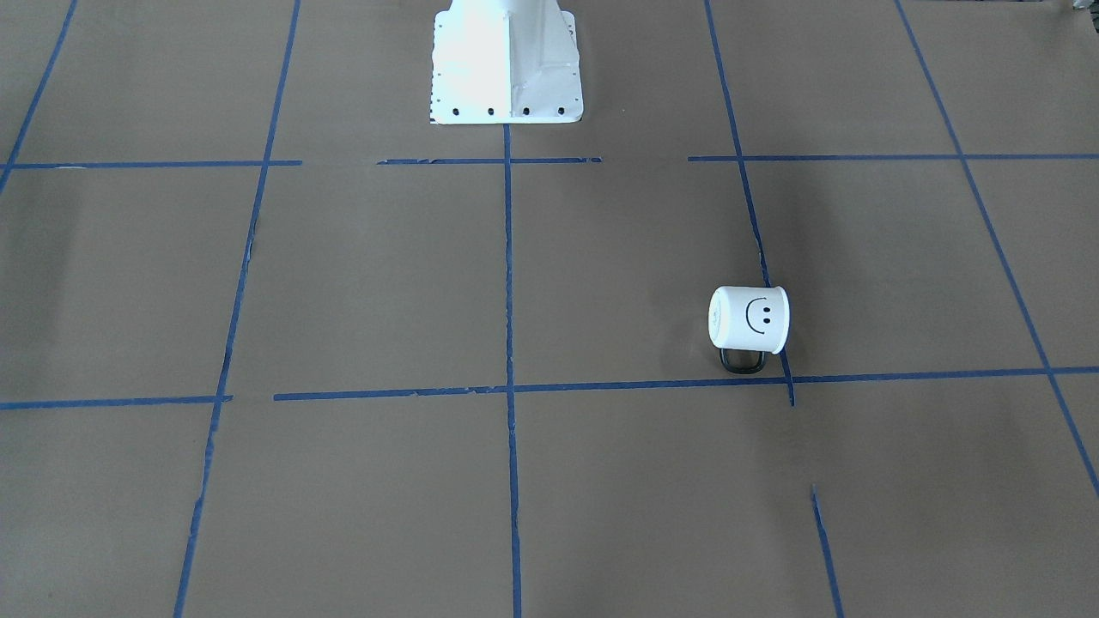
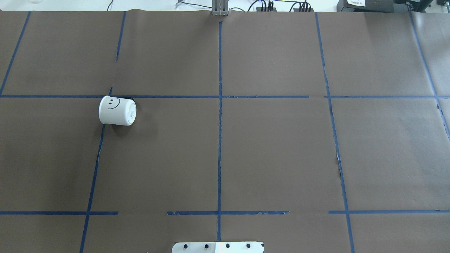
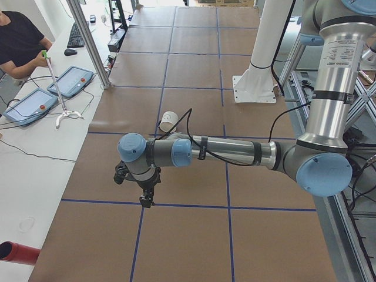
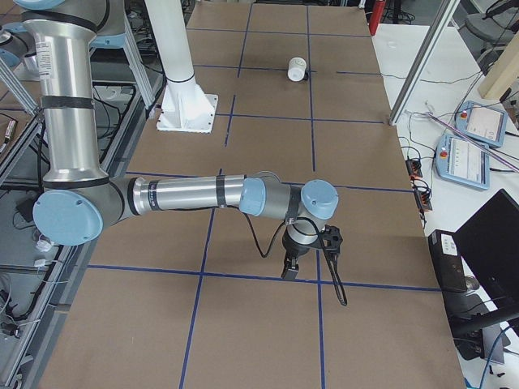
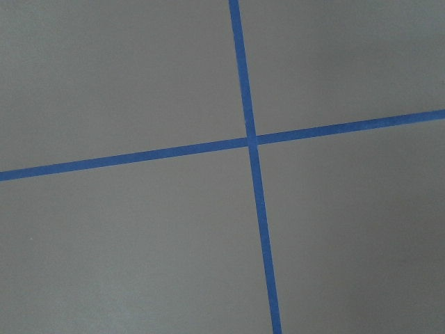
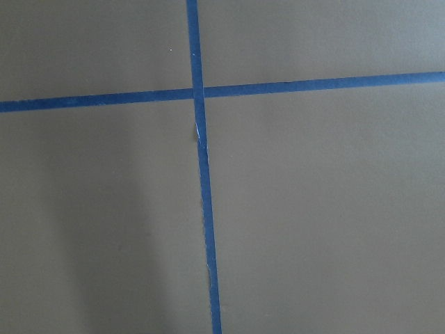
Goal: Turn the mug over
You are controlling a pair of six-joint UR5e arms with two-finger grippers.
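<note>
Your mug (image 1: 749, 319) lies on its side on the table (image 2: 274, 154), in the robot's left half. It's just beside a blue tape crossing (image 1: 788, 378), smiley up, handle (image 1: 742, 370) toward your side. Left gripper (image 3: 146, 198) and right gripper (image 4: 289, 269) hang over the paper, well apart from it. Only the side views show them, so whether their jaws are apart or closed can't be told.

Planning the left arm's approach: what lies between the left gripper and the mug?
Nothing but bare brown paper and blue tape lines. The exterior left view shows it between the left gripper and the mug, though the wrist hides part.
</note>
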